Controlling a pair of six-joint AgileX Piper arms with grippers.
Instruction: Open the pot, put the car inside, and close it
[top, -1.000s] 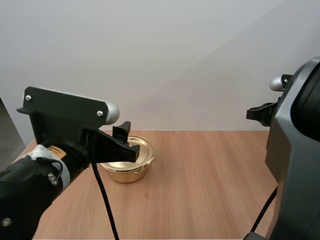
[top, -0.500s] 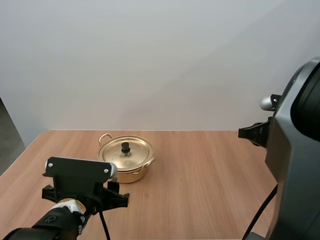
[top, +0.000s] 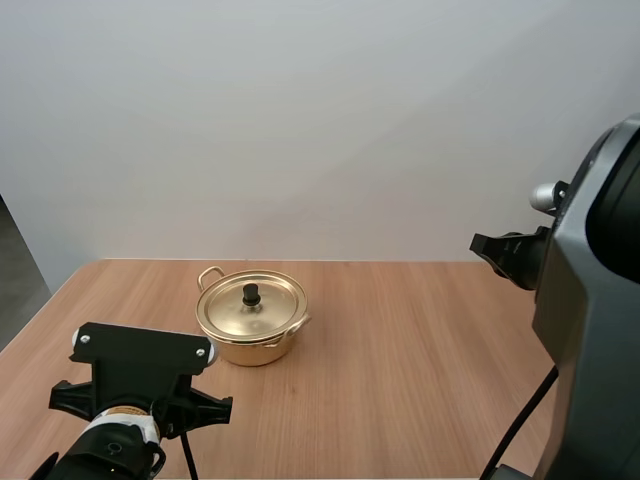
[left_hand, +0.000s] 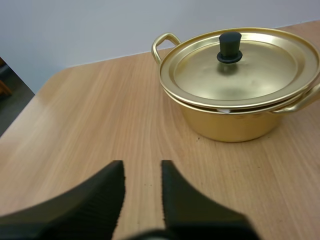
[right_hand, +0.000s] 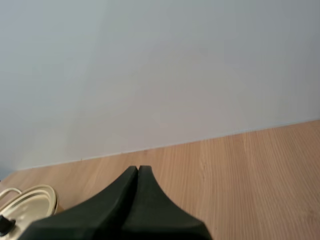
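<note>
Item: gold-coloured pot (top: 246, 349), lid (top: 268, 308) on; L gripper (left_hand: 142, 168) spread, R gripper (right_hand: 137, 170) pressed together.
Detail: L jaws stand apart w/ ribbed inner faces turned to each other, nothing between them, tips low over bare wooden table (top: 400, 370). Pot sits ahead of L jaws and off to one side of the gap, well clear of the tips, no contact. Lid rests on pot rim, black knob (left_hand: 229, 46) upright at its centre; loop handle (left_hand: 164, 41) on the side away from L jaws. Small pale spot under lid edge on the side nearest the jaws; cannot tell what. R jaws lie together as one dark wedge, holding nothing, raised above the table; lid edge shows beyond and to one side of R tips, well apart.
</note>
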